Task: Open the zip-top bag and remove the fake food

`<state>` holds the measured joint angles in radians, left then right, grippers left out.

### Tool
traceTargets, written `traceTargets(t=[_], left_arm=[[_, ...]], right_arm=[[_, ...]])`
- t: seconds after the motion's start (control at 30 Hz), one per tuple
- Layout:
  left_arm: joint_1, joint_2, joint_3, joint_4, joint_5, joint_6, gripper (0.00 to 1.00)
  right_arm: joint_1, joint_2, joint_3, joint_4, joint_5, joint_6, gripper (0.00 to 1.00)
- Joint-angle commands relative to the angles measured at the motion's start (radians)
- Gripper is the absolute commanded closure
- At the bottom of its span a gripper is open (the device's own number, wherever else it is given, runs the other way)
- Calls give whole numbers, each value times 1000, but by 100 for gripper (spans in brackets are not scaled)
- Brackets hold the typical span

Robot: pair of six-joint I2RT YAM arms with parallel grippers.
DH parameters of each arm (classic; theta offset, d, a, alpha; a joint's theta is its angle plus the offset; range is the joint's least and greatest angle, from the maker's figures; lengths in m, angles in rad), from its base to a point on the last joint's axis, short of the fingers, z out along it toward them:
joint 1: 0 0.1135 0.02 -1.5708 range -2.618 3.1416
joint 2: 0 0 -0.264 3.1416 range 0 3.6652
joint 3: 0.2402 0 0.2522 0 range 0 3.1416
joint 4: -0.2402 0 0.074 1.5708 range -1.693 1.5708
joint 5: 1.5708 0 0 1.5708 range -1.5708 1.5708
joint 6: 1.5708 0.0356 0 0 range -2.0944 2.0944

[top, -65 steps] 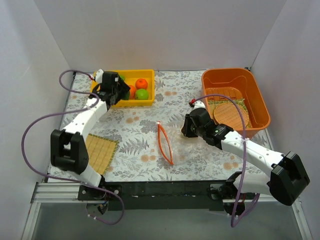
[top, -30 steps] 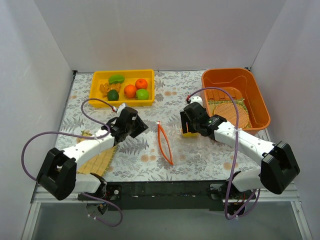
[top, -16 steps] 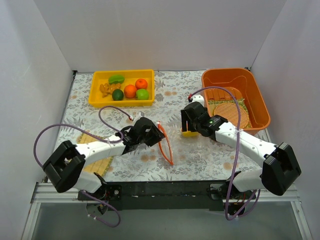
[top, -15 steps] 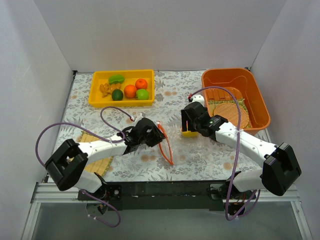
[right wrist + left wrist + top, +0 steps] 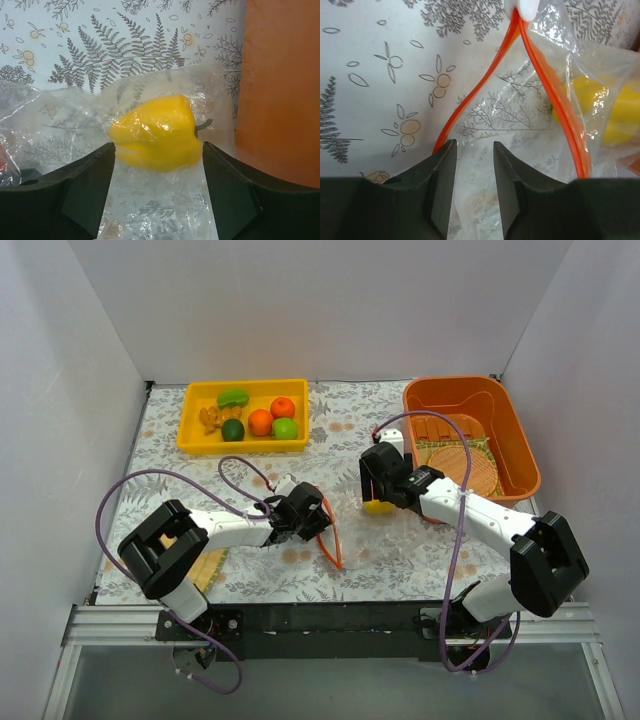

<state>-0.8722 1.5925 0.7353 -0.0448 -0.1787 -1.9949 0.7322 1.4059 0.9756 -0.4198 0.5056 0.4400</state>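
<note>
The clear zip-top bag (image 5: 345, 525) lies mid-table, its orange-red zip strip (image 5: 555, 95) spread into a V at the mouth. One fake food piece, a yellow pepper (image 5: 157, 132), sits inside the plastic, also seen as the yellow pepper (image 5: 377, 506). My left gripper (image 5: 474, 157) is at the bag's mouth by the left strip, its jaws a narrow gap apart over the film. From above, the left gripper (image 5: 318, 520) is beside the strip. My right gripper (image 5: 158, 150) stands wide open, straddling the pepper through the bag; it shows as the right gripper (image 5: 372, 495).
A yellow tray (image 5: 240, 447) at the back left holds orange balls (image 5: 283, 407), a bright green ball (image 5: 286, 427) and other pieces. The orange bin (image 5: 520, 425), with a woven disc (image 5: 460, 465), stands close right of the bag. A straw mat (image 5: 207, 567) lies under the left arm.
The left arm has swung right from the yellow tray to the bag's mouth. The right gripper has opened over the pepper, shifting only slightly.
</note>
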Motion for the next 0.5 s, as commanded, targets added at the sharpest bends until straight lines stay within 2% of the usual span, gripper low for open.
traceTargets(t=[0.0, 0.03, 0.13, 0.17, 0.27, 0.33, 0.4, 0.47], left_arm=[[-2, 3, 32, -108, -100, -73, 66], [-1, 0, 29, -118, -107, -74, 66], [2, -9, 21, -125, -119, -62, 66], [2, -11, 21, -125, -114, -52, 66], [4, -9, 36, -104, -97, -7, 66], [4, -17, 39, -78, -81, 16, 64], [4, -35, 33, -34, -68, 39, 57], [4, -42, 32, -7, -47, 57, 53]], right_arm=[[-4, 54, 63, 21, 31, -14, 23], [-4, 59, 69, 27, 28, -20, 25], [-4, 61, 66, 42, 11, -18, 41], [-4, 59, 69, 44, 8, -17, 59], [-2, 53, 77, 38, -13, -9, 91], [4, 44, 89, 21, -22, -3, 99], [24, 22, 109, 4, -19, 5, 99], [50, 4, 118, -5, -21, 11, 99]])
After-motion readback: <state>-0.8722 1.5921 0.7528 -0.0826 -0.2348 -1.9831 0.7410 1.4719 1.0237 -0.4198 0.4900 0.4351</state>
